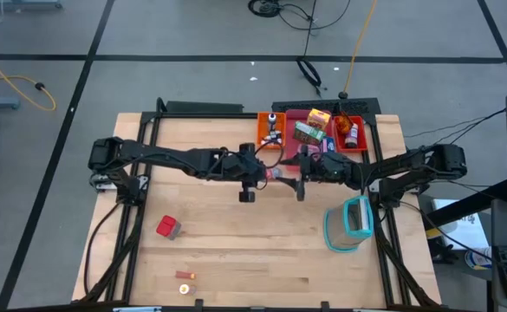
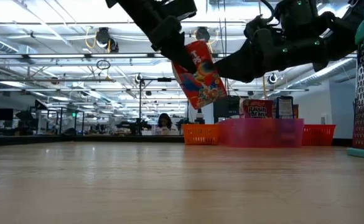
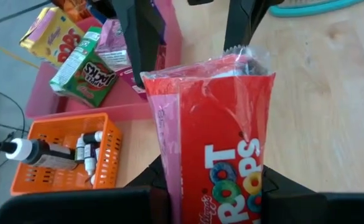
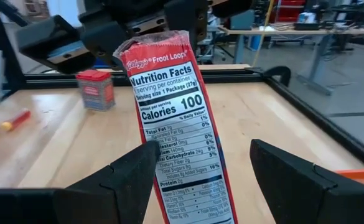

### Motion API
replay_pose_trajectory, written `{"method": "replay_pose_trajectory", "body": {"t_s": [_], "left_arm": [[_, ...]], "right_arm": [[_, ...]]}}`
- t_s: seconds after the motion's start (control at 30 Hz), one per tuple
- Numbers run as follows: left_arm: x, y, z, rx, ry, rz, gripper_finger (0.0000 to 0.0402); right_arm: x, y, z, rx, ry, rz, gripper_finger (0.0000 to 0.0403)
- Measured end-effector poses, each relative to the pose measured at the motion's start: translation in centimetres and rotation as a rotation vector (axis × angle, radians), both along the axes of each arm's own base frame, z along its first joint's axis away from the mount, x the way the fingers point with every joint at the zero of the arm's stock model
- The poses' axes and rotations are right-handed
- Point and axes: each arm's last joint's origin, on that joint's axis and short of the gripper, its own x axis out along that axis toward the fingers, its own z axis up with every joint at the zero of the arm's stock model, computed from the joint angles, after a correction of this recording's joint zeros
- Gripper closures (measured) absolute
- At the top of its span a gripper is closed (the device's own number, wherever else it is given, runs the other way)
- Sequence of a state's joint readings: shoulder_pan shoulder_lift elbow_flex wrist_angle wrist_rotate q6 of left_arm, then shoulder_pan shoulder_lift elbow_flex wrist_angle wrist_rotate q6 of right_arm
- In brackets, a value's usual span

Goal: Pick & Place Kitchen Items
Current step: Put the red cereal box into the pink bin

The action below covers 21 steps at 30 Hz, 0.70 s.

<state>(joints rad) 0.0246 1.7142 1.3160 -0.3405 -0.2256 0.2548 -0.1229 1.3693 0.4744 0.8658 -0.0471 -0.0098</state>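
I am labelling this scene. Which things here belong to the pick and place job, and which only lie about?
Job:
- red Froot Loops carton, held by the left tool
- red cube
- green carton
- yellow carton

Lying about:
- teal-rimmed container
- yellow cable

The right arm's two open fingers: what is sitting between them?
A red Froot Loops carton, untouched by those fingers; the left end effector holds it, the right wrist view shows.

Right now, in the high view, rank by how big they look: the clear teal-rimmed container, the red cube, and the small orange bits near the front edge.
1. Teal-rimmed container, clearly largest.
2. Red cube.
3. Orange bits, smallest.
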Motion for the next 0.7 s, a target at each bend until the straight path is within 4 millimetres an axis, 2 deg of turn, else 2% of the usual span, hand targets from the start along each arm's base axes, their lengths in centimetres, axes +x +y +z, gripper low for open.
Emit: {"method": "replay_pose_trajectory", "body": {"t_s": [0.3,0.57,0.7], "left_arm": [[0.15,0.00,0.07,0.003,-0.013,0.004,0.0311],[0.14,-0.26,0.07,0.001,-0.012,-0.005,0.0311],[0.28,-0.28,0.25,-0.005,-0.035,-0.011,0.0311]], "right_arm": [[0.10,0.33,0.18,0.040,-0.007,0.085,0.0149],[0.12,0.40,0.23,0.035,-0.011,0.085,0.0149],[0.55,0.37,0.97,0.031,-0.038,0.089,0.0149]]}}
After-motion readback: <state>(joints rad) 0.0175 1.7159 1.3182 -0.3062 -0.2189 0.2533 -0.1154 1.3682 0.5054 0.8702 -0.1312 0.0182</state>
